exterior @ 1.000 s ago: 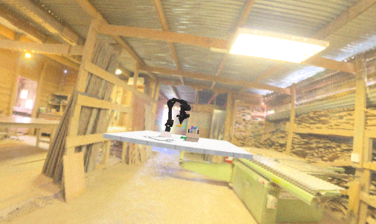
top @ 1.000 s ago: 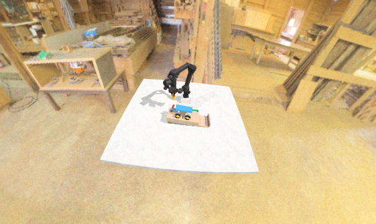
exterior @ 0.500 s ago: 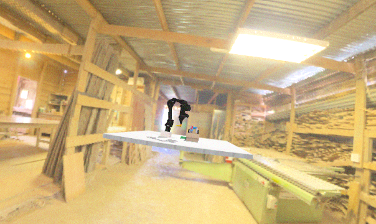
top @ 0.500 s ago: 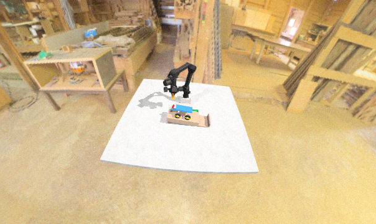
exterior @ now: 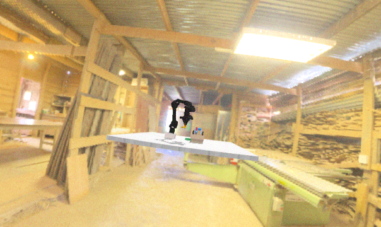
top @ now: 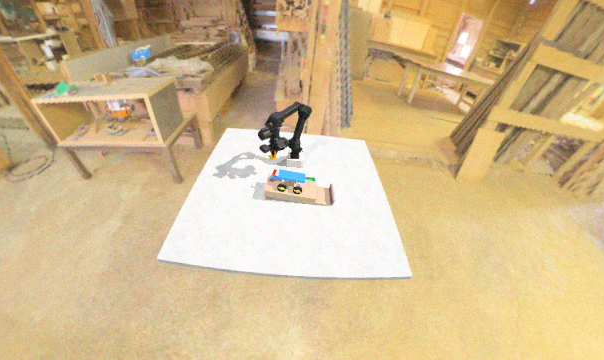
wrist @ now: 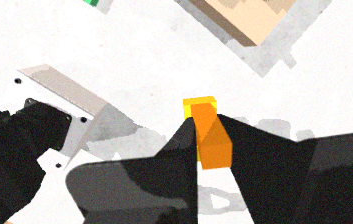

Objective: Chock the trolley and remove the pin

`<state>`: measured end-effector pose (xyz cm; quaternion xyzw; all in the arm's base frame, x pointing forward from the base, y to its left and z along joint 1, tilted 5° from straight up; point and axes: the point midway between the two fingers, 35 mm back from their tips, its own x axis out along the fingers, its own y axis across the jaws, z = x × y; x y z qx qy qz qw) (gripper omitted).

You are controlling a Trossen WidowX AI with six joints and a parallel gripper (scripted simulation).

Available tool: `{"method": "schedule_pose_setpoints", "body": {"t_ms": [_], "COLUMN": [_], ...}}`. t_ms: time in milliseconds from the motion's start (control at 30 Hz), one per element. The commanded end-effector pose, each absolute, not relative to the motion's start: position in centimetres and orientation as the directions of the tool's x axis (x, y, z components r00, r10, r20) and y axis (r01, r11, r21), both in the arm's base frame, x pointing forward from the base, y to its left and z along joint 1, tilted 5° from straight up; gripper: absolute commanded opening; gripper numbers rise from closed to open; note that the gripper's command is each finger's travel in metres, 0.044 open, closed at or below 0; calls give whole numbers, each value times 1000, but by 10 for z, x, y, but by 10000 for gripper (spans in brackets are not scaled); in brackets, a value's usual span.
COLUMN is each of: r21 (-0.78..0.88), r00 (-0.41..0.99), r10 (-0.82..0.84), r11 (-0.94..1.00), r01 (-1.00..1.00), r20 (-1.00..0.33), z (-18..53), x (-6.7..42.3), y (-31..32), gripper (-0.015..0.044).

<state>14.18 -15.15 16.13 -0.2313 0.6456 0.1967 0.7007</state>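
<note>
Black and clamped tight, the gripper (wrist: 208,131) grips the yellow chock (wrist: 206,131) by its orange handle, lifted above the white desk (top: 222,235) at the far left of the ramp (top: 309,195). To the right, the blue trolley (top: 288,176) sits on the ramp, its red-headed stop pin (top: 274,172) in place at its left end.

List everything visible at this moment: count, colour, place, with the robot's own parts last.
White board: one, white, on the workshop floor.
Ramp: one, tan, mid-board.
Trolley: one, blue deck, black wheels with yellow hubs, on the ramp.
Stop pin: one, red head, at the trolley's left end in the top view.
Tray: one, green, behind the ramp, mostly hidden.
Chock: one, yellow with orange handle, lifted above the board.
Arm: one, black, at the board's far edge.
Pincer: one, black, shut on the orange handle.
</note>
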Motion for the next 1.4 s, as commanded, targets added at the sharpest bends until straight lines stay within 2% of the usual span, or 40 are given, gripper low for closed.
{"method": "schedule_pose_setpoints", "body": {"t_ms": [0,333,667,1000,1367], "r21": [-80,-91,-92,-92,-93], "r00": [87,88,89,89,90], "r10": [-27,-28,-29,-29,-27], "r11": [713,441,142,136,137], "r01": [-696,-893,-986,-986,-986], "r20": [-996,-996,-996,-996,-996], "z": [162,162,162,161,158], "x": [141,141,141,142,155], "y": [-152,-152,-152,-150,-119], "gripper": [0,0,0,0,0]}}
